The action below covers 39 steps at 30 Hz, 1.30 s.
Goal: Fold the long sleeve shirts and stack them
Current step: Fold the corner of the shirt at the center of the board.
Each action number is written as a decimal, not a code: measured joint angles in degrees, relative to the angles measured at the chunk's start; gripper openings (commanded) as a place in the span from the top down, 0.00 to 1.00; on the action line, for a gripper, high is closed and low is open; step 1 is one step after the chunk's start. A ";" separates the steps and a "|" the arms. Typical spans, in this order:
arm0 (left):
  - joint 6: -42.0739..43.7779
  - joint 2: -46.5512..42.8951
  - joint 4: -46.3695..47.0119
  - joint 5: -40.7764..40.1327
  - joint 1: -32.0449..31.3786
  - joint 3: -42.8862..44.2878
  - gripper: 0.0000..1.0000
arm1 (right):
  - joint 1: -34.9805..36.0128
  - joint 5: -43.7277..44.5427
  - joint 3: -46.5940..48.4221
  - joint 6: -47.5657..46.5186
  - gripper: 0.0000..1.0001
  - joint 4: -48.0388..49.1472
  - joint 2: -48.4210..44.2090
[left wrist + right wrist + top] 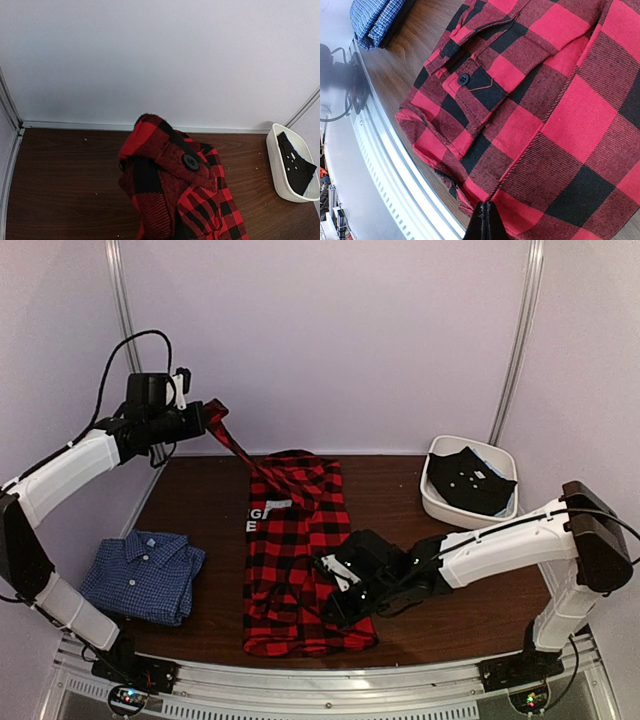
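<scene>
tabletop point(200, 502): plaid shirt point(300, 570) lies mid, body narrowed | blue shirt point(145, 575) folded, left | white bin point(432, 508), far right, holds dark cloth point(468, 482) | left fingers point(203, 421) grip the raised sleeve; right fingers point(481, 226) closed at near hem | step: sleeve fold, I judge; next you lay the sleeve flat across the body

1. The flannel shirt point(295, 570) lies mid-worktop, reaching from the near edge toward the far edge.
2. Its sleeve point(245, 452) rises toward the far left corner, held above the worktop by the left gripper point(210, 418).
3. The button-up shirt point(143, 575) lies by the near left corner, apart from the flannel shirt.
4. The tray point(440, 505) stands in the far right corner, with a cloth point(468, 480) in it.
</scene>
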 measured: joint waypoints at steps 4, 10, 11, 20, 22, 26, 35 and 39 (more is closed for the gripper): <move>0.00 -1.84 0.66 -0.04 0.00 -0.81 1.00 | 0.09 -0.07 0.00 0.02 1.00 0.17 1.07; -0.33 -6.21 0.83 -1.51 0.00 -6.38 1.00 | 0.24 -0.39 0.00 0.02 1.00 1.16 1.92; -0.44 -6.75 0.81 -1.90 0.00 -7.28 1.00 | 0.24 -0.46 0.00 0.02 1.00 1.29 2.03; -0.98 -7.98 0.63 -4.07 0.00 -10.51 1.00 | 0.24 -1.38 0.00 0.02 1.00 1.92 3.32; -1.07 -7.78 0.66 -4.39 0.00 -10.51 1.00 | 0.24 -1.49 0.00 0.04 1.00 2.08 3.50; -1.16 -6.97 0.70 -4.50 0.00 -10.51 1.00 | 0.24 -1.86 0.04 0.04 1.00 2.34 3.56; -1.49 -4.11 0.81 -2.16 0.00 -10.51 1.00 | 0.24 -2.91 0.33 0.22 0.75 3.96 6.10; -1.25 -3.19 1.18 2.08 -0.39 -10.51 1.00 | 0.24 -3.02 0.35 0.28 0.56 4.48 6.08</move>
